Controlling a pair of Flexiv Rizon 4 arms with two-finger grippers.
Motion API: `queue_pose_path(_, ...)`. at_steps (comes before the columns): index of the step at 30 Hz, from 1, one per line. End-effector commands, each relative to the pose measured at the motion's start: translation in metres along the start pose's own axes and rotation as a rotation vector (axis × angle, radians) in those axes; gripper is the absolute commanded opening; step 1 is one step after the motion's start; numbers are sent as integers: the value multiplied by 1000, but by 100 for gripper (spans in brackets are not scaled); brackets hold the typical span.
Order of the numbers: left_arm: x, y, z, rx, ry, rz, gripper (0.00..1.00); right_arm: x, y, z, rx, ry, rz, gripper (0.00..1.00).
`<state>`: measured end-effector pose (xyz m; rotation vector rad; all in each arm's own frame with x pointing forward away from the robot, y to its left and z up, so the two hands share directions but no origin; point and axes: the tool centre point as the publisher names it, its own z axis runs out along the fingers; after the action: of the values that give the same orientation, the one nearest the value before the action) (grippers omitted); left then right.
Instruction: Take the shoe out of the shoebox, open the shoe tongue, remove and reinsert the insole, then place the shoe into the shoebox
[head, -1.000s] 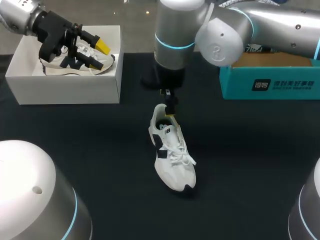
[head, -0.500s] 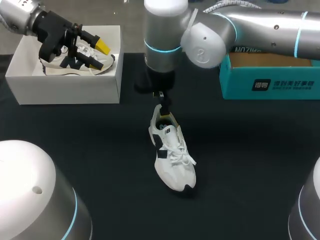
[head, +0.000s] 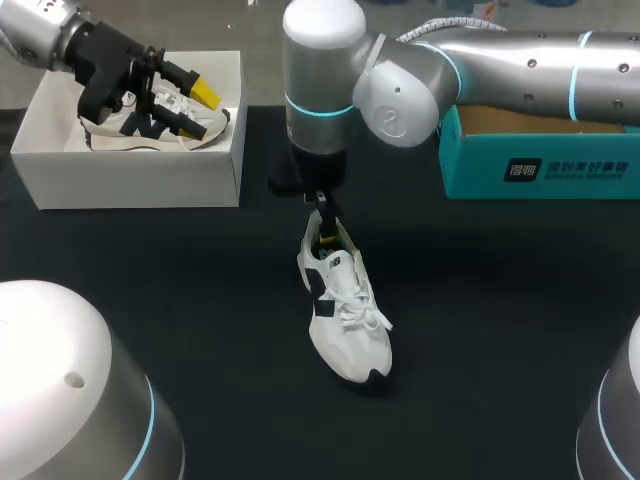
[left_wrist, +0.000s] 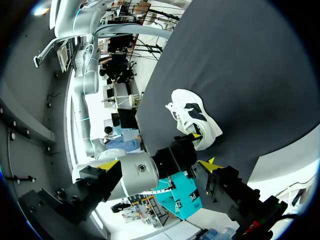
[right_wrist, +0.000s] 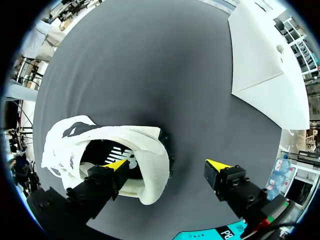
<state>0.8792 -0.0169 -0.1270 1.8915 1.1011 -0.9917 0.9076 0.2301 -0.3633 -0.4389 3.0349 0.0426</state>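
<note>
White shoe (head: 345, 310) lying on the black counter (head: 500, 320), toe toward the robot, apart from the white shoebox (head: 130, 180). Right claw (right_wrist: 167, 165) spread wide at the heel: one finger inside the shoe's opening, the other outside, clear of the heel. Left claw (head: 200, 108), also wide, hangs over the shoebox, which holds a second shoe (head: 120, 135).

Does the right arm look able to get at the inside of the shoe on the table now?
Probably yes. The right pincer is open at the heel of the shoe, with one finger in the opening and the other outside it; nothing covers the opening.
</note>
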Motion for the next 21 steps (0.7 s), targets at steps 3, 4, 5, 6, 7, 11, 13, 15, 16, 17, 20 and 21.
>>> queue_pose_path(3,0,-1,0,0,3,1,100,-7,-2,19,-8,30,6,100)
queue_pose_path(4,0,-1,0,0,3,1,100,-6,-2,22,-11,34,8,93)
queue_pose_path(5,0,-1,0,0,3,1,100,-5,-2,23,-11,39,11,84)
queue_pose_path(6,0,-1,0,0,3,1,100,-5,-2,24,-5,47,12,78)
queue_pose_path(7,0,-1,0,0,3,1,100,-5,-2,24,-2,52,13,59)
queue_pose_path(11,0,-1,0,0,3,1,100,-1,-4,24,15,64,22,43)
queue_pose_path(13,0,-1,0,0,3,1,100,1,-5,24,17,66,30,27)
queue_pose_path(15,0,-1,0,0,3,1,100,4,-6,24,25,71,37,0)
queue_pose_path(16,0,-1,0,0,3,1,100,5,-6,23,29,74,37,0)
queue_pose_path(17,0,-1,0,0,3,1,100,6,-6,22,33,75,38,0)
queue_pose_path(20,0,-1,0,0,3,1,100,10,-6,17,43,76,57,0)
queue_pose_path(21,0,-1,0,0,3,1,100,12,-6,14,40,69,61,0)
